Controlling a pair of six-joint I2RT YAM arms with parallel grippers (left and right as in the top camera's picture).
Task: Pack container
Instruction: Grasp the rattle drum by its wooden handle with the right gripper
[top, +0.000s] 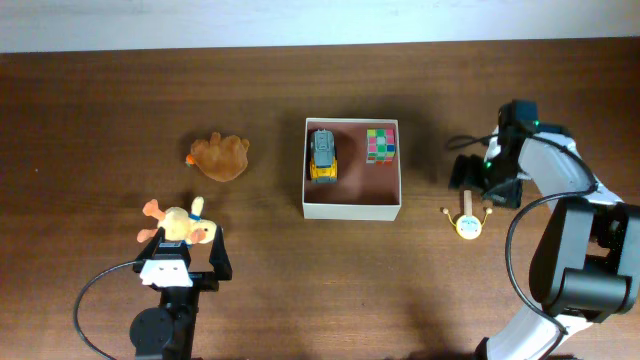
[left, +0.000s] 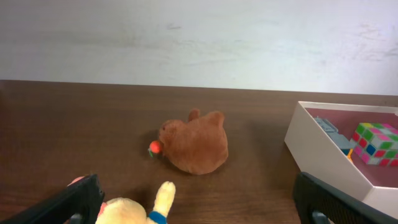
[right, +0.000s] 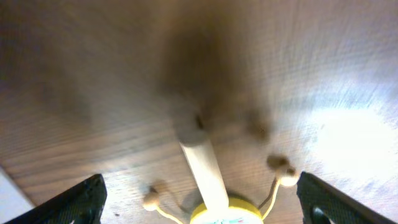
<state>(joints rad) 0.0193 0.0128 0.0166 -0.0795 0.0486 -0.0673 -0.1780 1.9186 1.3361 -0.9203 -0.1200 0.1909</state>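
The container (top: 352, 210) is a square white box with a pinkish-brown inside, at the table's middle. It holds a yellow-grey toy car (top: 323, 156) and a colourful cube (top: 381, 144). It also shows at the right of the left wrist view (left: 329, 165), with the cube (left: 375, 143) inside. My left gripper (top: 185, 260) is open, its fingers (left: 208, 202) well above a yellow plush toy (top: 178, 226) (left: 134, 211). My right gripper (top: 485, 182) is open just above a wooden rattle drum (top: 467, 220), and the rattle's handle (right: 202, 165) lies between the fingers (right: 210, 200).
A brown plush animal (top: 220, 157) (left: 196, 144) lies left of the container, beyond the yellow plush. A pale wall runs along the table's far edge. The right arm's cable loops near the front right.
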